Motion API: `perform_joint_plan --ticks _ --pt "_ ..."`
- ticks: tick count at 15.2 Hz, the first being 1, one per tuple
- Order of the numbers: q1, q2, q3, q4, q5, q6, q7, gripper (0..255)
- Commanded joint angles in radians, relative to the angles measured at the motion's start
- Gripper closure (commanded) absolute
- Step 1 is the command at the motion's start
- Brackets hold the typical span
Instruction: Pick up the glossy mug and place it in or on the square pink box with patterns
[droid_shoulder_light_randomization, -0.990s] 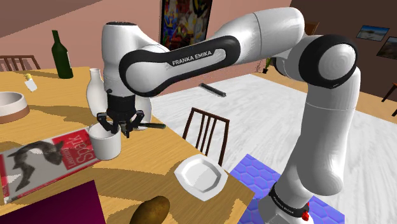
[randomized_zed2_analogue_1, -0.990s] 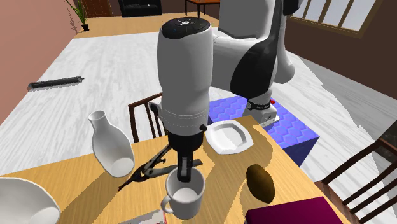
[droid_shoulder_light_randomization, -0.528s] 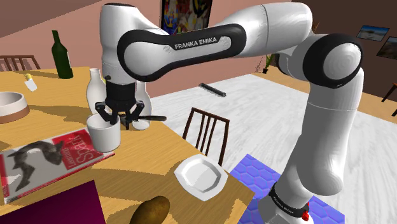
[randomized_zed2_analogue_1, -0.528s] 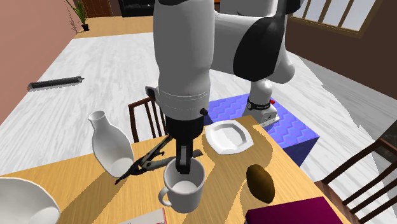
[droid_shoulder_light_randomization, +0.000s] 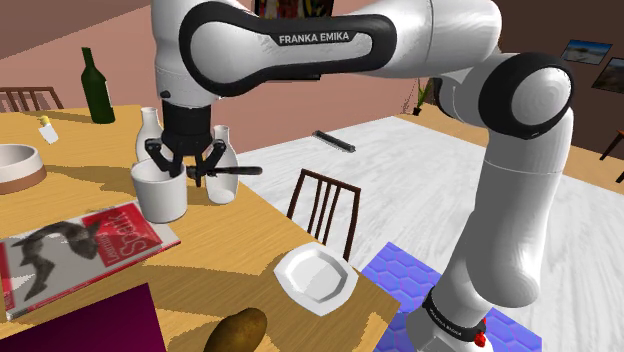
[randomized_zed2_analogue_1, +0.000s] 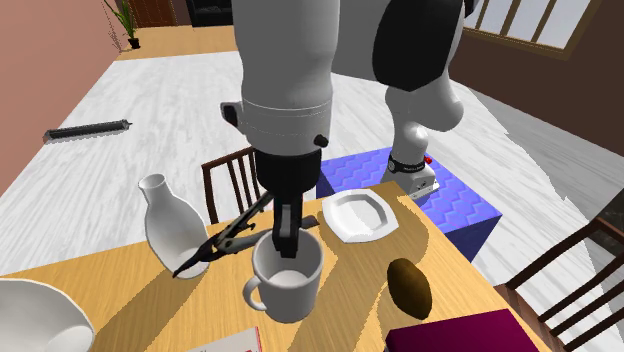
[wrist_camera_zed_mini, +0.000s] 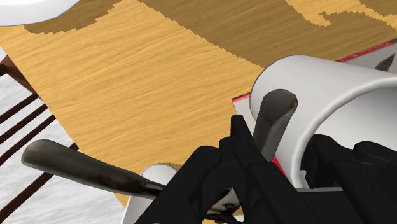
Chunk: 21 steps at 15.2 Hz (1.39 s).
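I am watching the gripper (randomized_zed2_analogue_1: 285, 238) pinching the mug (randomized_zed2_analogue_1: 287, 288) by its wall. One finger (wrist_camera_zed_mini: 273, 121) is reaching down inside the white cup and the other is pressing on the outside. The mug is hanging upright under the hand, its handle pointing toward the second exterior view's left. It is over the wooden table (droid_shoulder_light_randomization: 230, 260), just beside the magazine (droid_shoulder_light_randomization: 80, 250). I am not managing to tell whether its base is touching the wood.

Dark pliers (randomized_zed2_analogue_1: 215, 250) are showing slantwise right beside the gripper, between the mug and the white vase (randomized_zed2_analogue_1: 172, 230). One handle is sticking out toward the shoulder view's right.

The box (droid_shoulder_light_randomization: 85, 322), a dark magenta, is sitting at the table's near edge in the shoulder view, well apart from the mug, with a potato (droid_shoulder_light_randomization: 238, 332) near it. A white plate (droid_shoulder_light_randomization: 315, 275) is resting near the table corner, by a chair (droid_shoulder_light_randomization: 322, 205). A green bottle (droid_shoulder_light_randomization: 96, 85) and a bowl (droid_shoulder_light_randomization: 18, 165) are standing farther off.
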Motion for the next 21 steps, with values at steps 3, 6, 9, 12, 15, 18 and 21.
perform_joint_plan --ticks 3,6,9,12,15,18,21 --pt "0.003 0.000 0.002 0.053 0.001 -0.052 -0.002 255" --pt "0.007 0.004 0.003 0.098 0.000 -0.094 -0.002 255" --pt "0.012 0.010 0.004 0.146 -0.003 -0.137 -0.002 255" --pt "0.054 0.002 0.026 0.142 -0.008 -0.142 0.062 255" --pt "0.099 0.004 0.048 0.150 -0.019 -0.153 0.128 255" --pt "0.149 0.016 0.069 0.172 -0.034 -0.168 0.196 255" --pt "0.204 0.039 0.089 0.207 -0.055 -0.188 0.266 255"
